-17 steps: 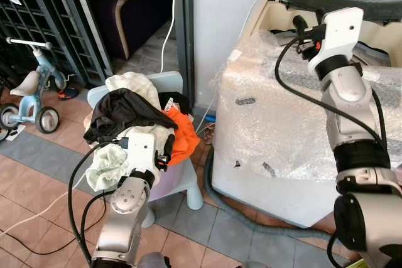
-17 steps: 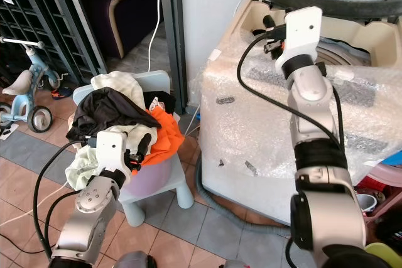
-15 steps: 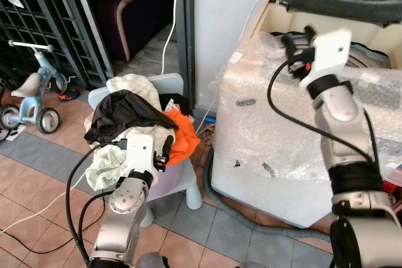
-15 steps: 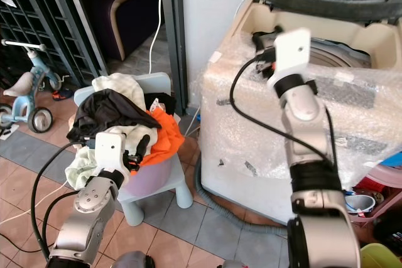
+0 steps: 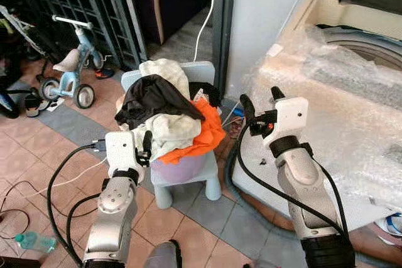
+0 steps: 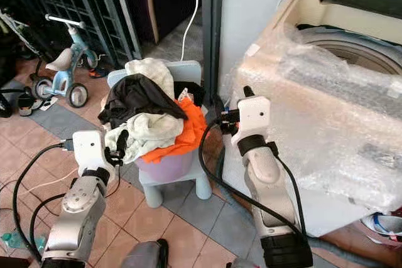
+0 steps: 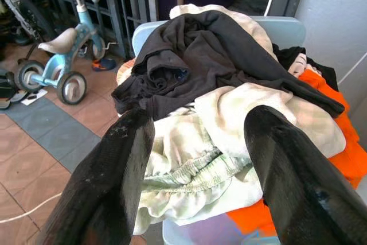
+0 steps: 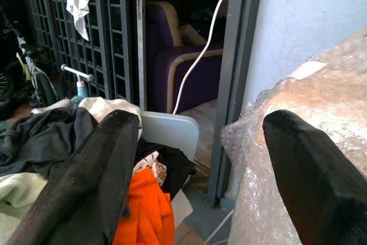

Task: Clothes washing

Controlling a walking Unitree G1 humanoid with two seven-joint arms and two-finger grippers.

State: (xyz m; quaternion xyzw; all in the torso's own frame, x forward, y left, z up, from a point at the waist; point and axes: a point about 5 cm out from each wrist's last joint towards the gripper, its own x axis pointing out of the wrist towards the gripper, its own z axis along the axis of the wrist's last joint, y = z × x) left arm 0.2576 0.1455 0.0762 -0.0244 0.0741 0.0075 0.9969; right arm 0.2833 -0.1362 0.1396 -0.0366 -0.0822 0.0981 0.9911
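- The left gripper (image 5: 146,144) has its two black fingers (image 7: 123,164) spread apart and empty. They aim straight at the near-left edge of the clothes pile (image 5: 168,114).
- In the left wrist view, a pale green-white garment (image 7: 229,142) lies directly ahead between the finger lines. It is just beyond the tips, and I cannot tell whether it is touched.
- A dark grey garment (image 7: 212,55) drapes over the far part of the pile, and an orange garment (image 5: 204,133) spills off the right side.
- The pile sits in a lilac basin (image 5: 179,169) on a small pale blue chair (image 5: 188,183), on the tiled floor to the left of the washing machine (image 5: 339,105).
- The right gripper (image 5: 257,108) hangs with its fingers wide apart and empty, between the pile's right side and the bubble-wrapped front corner of the machine.
- Its wrist camera looks past the orange cloth toward the far doorway, so the pile lies low and to the left of its fingers.
- The left gripper is the nearer of the two, by my reading, and the pale garment is the natural first pick.
- The machine's open drum (image 5: 367,39) lies far right of the pile, so any piece lifted has to travel rightward and up.
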